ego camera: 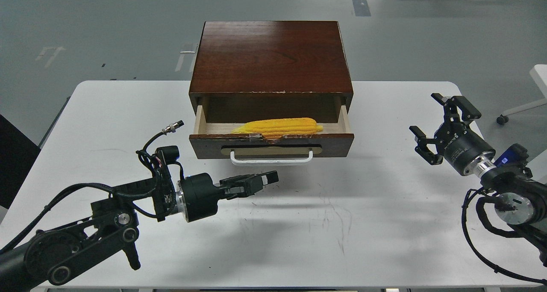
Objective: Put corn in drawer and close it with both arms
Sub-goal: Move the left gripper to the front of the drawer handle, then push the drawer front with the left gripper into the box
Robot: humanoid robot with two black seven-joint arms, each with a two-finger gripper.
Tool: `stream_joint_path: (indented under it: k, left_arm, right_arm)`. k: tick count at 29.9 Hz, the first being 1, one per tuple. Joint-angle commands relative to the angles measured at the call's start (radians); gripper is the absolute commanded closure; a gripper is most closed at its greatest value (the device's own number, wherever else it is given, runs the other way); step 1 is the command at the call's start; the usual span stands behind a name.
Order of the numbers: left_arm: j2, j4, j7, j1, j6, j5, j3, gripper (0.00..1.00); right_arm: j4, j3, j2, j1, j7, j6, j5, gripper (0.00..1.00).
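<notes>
The yellow corn (277, 126) lies lengthwise inside the open drawer (272, 146), just behind its chipped front edge. The drawer is pulled out a short way from the dark brown cabinet (271, 57), and its white bar handle (272, 159) faces me. My left gripper (270, 178) is shut and empty. It is well above the table, just in front of and below the handle, pointing right, and it touches nothing. My right gripper (425, 112) is open and empty. It hovers off the drawer's right side, well apart from it.
The cabinet stands at the back middle of the white table (299, 223). Bare tabletop lies in front of the drawer and on both sides. The grey floor lies beyond the table's far edge, with a white chair base (523, 106) at the far right.
</notes>
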Motion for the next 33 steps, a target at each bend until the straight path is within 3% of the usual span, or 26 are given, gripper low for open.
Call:
stream_joint_path:
  k: [1,33]
  left_arm:
    - [-0.008,0.033,0.000,-0.001,-0.003,-0.038,-0.002,1.00]
    - [-0.021,0.140,-0.001,-0.064,-0.008,-0.115,-0.037,1.00]
  right_arm:
    - [0.001,-0.001,0.000,-0.002,0.000,0.000,0.000,0.01]
    - [0.016,-0.001,0.000,-0.010,0.000,-0.002,0.000,0.01]
